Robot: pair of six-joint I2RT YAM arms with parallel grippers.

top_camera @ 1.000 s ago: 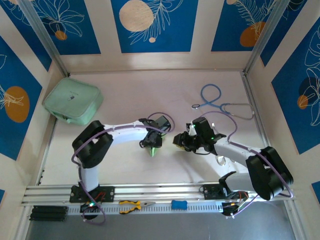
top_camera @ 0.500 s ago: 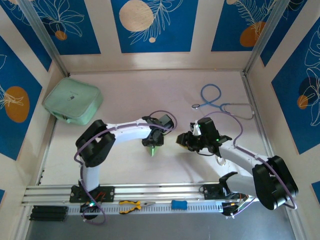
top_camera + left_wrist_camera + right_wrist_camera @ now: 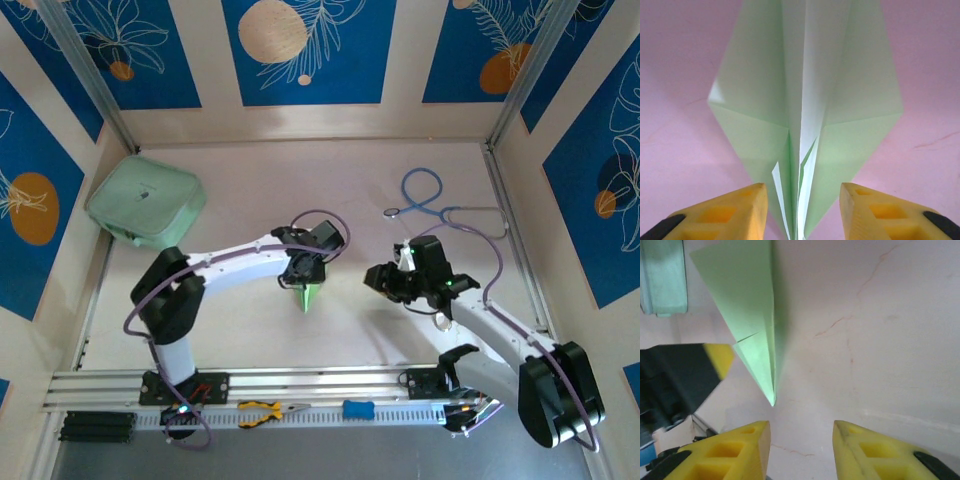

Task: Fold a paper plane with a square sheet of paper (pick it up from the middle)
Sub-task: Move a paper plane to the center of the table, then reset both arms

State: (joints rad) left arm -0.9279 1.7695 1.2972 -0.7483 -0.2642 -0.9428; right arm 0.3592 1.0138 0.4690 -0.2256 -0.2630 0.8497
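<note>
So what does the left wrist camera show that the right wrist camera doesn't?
Left wrist camera: the paper plane along its centre crease, both wings spread, between the fingers of the left tool. Right wrist camera: the plane's side and sharp tip, a black-and-yellow finger of that tool beside it, a pale teal object top left. Both: the plane and the pale table.

the right claw (image 3: 800,426) sits at the bottom edge, its two yellow fingers (image 3: 737,452) apart with only bare, faintly cracked counter (image 3: 880,350) between them. the paper plane (image 3: 747,305) comes in from the top left, its sharp nose pointing at the gap and stopping just short of it. the left claw's yellow-tipped black finger (image 3: 695,372) meets the plane's left edge. a pale blue-green object (image 3: 662,275) is cut off at the top left
</note>
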